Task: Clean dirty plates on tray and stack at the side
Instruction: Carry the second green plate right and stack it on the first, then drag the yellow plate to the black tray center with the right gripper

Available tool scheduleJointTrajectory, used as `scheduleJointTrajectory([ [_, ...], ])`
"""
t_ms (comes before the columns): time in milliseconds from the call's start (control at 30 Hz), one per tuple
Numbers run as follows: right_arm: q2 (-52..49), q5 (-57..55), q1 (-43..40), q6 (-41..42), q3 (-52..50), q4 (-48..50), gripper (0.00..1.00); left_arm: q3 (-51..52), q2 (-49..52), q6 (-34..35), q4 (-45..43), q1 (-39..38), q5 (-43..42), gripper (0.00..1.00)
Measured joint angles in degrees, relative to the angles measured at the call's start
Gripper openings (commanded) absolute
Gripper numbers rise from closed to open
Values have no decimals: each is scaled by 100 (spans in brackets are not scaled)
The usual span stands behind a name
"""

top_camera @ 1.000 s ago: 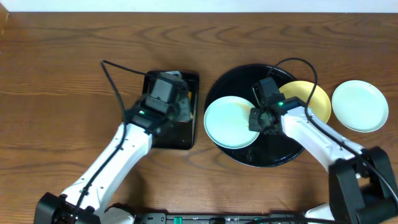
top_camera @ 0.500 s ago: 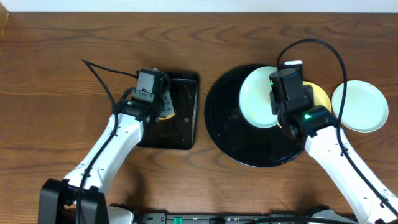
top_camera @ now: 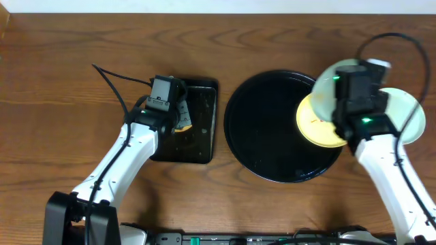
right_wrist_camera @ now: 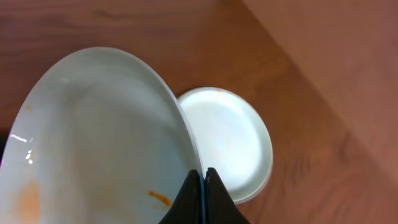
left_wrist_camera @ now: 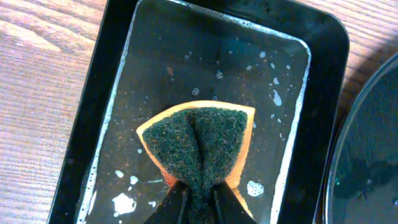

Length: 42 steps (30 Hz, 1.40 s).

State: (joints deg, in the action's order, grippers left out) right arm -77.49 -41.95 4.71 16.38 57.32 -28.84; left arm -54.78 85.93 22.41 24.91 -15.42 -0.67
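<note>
Overhead view: we see the large round glossy black tray (top_camera: 283, 126) as our landmark; a pale yellow round plate (top_camera: 319, 124) lies on its right part, and a pale mint-blue plate (top_camera: 403, 114) rests on the bare wood-grain tabletop (top_camera: 68, 82) just right of the tray.
Right arm, overhead: the right gripper (top_camera: 352, 92) carries a second pale mint-blue plate (top_camera: 332, 76) above the tray's right rim, partly over the plate on the wood.
Left wrist view: the left gripper (left_wrist_camera: 200, 198) is pinched on an orange sponge with a dark green scouring face (left_wrist_camera: 200, 144), in the wet rectangular black tray (left_wrist_camera: 118, 56) left of the round tray.
Right wrist view: the fingers are pressed together on the carried plate's rim; faint orange streaks show on it, and the tabletop plate sits below, beside it.
Step in hand: we judge this is the stacking carry.
Next move: centre the held plate over the tabletop plate, lower it, then release.
</note>
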Motion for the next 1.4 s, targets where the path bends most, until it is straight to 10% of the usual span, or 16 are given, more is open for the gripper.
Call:
scheduleJointTrajectory([
  [600, -374, 1937, -3405, 1764, 0, -15, 11, 0, 0, 0, 31, 0, 0, 12],
  [667, -520, 2151, -3486, 1766, 0, 201, 29, 0, 0, 0, 31, 0, 0, 12],
  [1200, -1054, 5099, -2820, 118, 11, -1193, 60, 0, 0, 0, 122, 0, 0, 12],
  [1400, -1054, 5259, -2507, -138, 11, -1585, 58, 0, 0, 0, 162, 0, 0, 12],
])
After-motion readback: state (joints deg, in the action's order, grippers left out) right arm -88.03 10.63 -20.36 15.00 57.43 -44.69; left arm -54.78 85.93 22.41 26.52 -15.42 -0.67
